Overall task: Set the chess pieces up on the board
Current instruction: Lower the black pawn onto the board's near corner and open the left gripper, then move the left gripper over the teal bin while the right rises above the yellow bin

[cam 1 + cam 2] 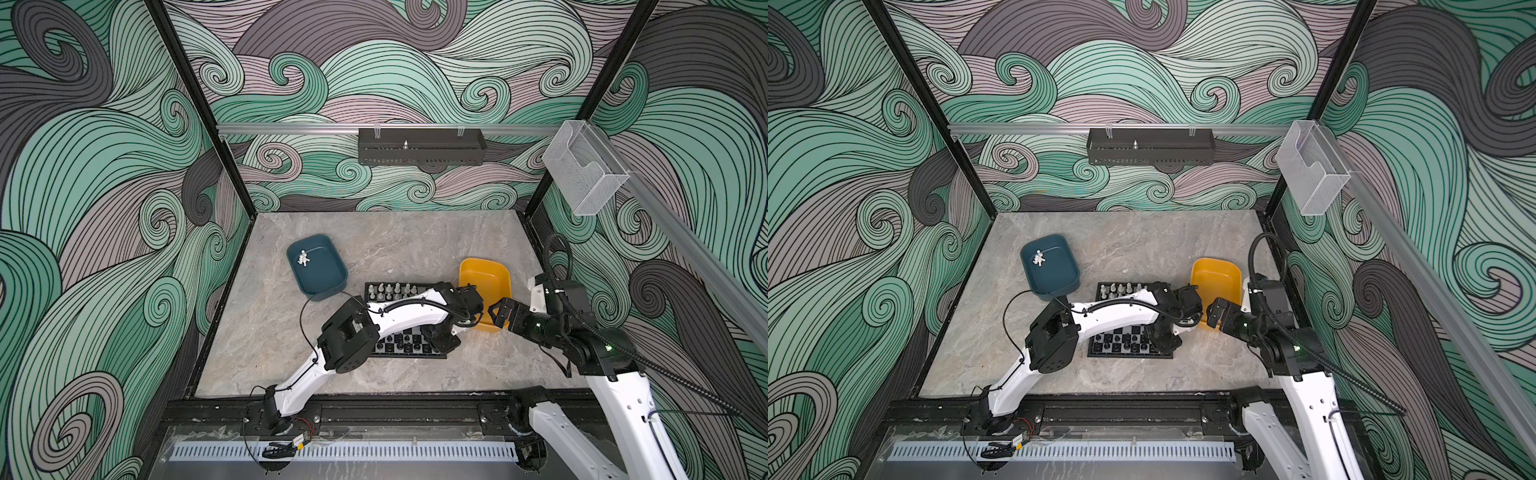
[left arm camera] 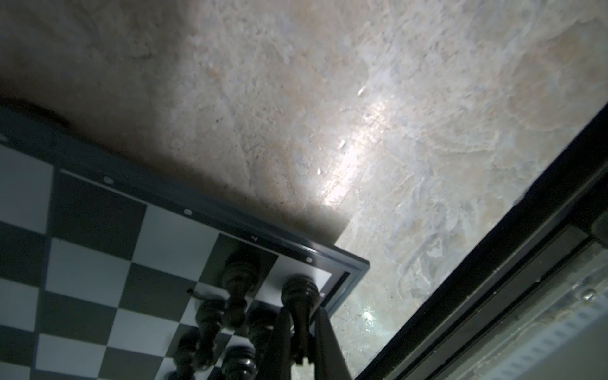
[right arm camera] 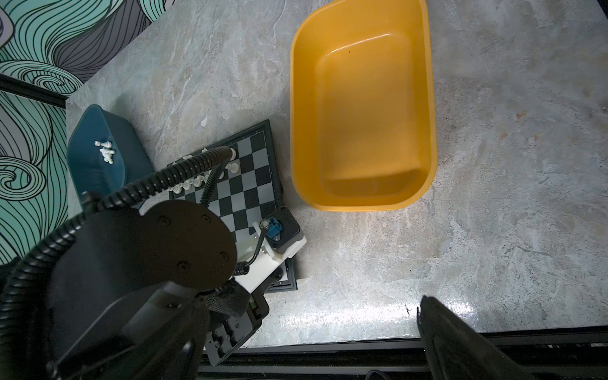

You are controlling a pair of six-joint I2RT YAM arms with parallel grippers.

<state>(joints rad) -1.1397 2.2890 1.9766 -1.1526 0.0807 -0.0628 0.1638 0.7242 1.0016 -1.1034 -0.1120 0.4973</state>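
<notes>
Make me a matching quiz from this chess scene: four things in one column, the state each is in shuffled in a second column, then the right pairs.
Things
1. teal tray
2. yellow tray
3. left gripper
4. right gripper

States
A. open, holding nothing
B. nothing inside it
C. a few white pieces lying inside it
D. shut on a black piece at a corner of the board

Pairs: 1-C, 2-B, 3-D, 4-A
</notes>
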